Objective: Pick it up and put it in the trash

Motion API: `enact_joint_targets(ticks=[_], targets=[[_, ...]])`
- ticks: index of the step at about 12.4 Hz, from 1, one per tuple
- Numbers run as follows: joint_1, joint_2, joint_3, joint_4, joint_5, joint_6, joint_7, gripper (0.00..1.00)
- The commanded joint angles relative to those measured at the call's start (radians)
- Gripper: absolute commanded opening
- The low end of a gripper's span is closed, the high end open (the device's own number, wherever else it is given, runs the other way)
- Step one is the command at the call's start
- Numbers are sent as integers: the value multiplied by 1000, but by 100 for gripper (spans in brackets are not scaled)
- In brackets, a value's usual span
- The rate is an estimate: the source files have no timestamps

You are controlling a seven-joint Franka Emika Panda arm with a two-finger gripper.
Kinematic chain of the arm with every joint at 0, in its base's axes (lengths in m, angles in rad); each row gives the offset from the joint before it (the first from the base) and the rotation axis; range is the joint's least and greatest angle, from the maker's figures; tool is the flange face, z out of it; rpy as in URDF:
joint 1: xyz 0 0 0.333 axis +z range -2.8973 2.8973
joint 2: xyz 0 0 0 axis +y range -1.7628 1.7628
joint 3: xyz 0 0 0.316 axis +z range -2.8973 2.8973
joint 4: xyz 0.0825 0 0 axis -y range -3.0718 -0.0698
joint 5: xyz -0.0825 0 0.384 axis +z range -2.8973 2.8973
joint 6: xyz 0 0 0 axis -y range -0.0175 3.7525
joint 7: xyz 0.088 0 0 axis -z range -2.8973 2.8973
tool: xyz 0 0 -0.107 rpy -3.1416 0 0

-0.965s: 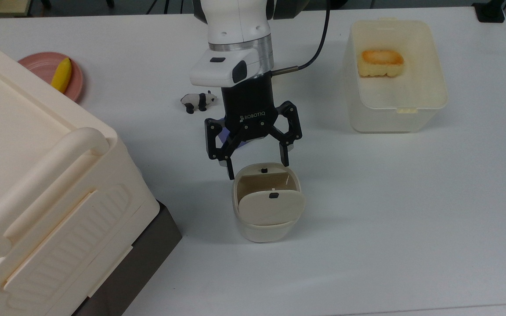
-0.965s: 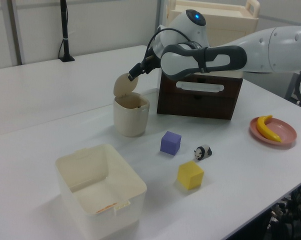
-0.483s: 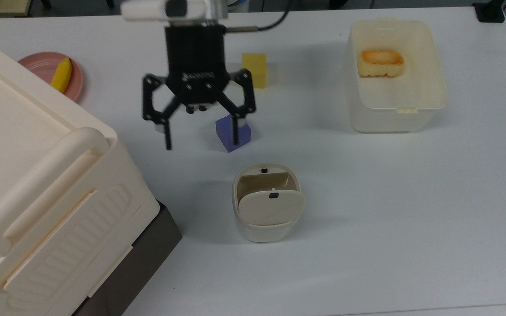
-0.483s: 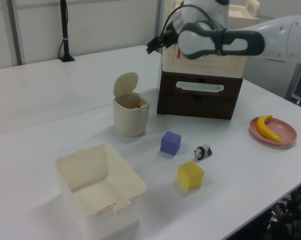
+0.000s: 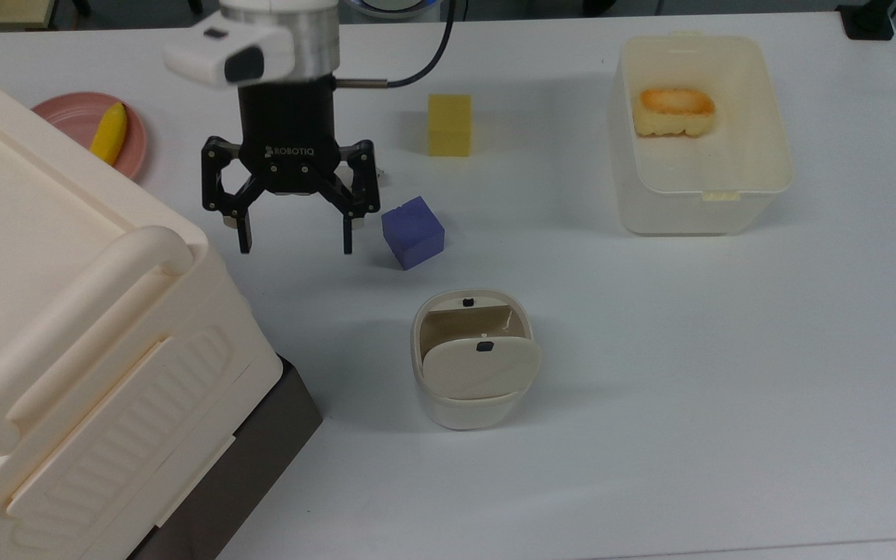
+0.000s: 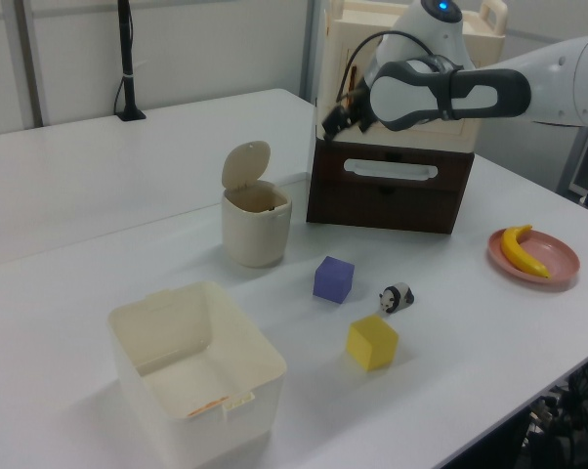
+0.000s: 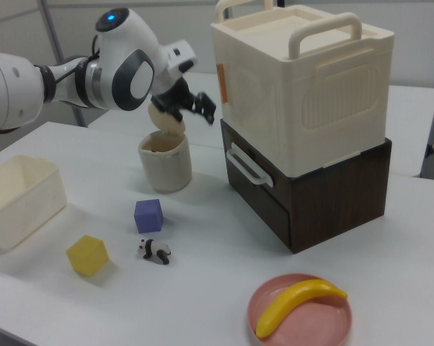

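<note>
Top view has the black two-finger gripper (image 5: 294,239) hanging above the white table (image 5: 689,373) with its fingers spread wide and nothing between them. The small cream rounded plastic bin (image 5: 473,362) sits at about five o'clock from it, well apart, swing flap lid (image 5: 481,365) tilted so the inside shows at the bin's twelve o'clock edge. No crumpled paper ball can be made out on the table or in the fingers; whether it lies inside the bin cannot be told. A purple cube (image 5: 413,232) rests just beside the gripper at three o'clock, and a yellow cube (image 5: 449,124) stands farther off at one o'clock from the purple one. Over at the table's two o'clock corner, the translucent rectangular tub (image 5: 759,194) holds a golden bread-like piece (image 5: 674,111). At ten o'clock a pink plate (image 5: 75,117) carries a yellow banana (image 5: 109,133), partly tucked behind the big cream box with handle (image 5: 67,327). Right view picks up a black-and-white panda figurine (image 7: 155,251) near the purple cube (image 7: 148,215).
</note>
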Motion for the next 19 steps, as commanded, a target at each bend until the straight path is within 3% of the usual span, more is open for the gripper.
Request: enact_joint_targets(ticks=[1,3,5,8,11,19], targets=[[-6,-169,-7,-29,-7,-458,33,100],[-2,-246,-6,-29,-7,-671,33,100],[15,-286,5,-28,23,-763,37,100],[84,-298,16,0,129,-781,36,100],[126,-309,23,14,129,-831,19,100],[127,-315,46,15,123,-833,30,100]])
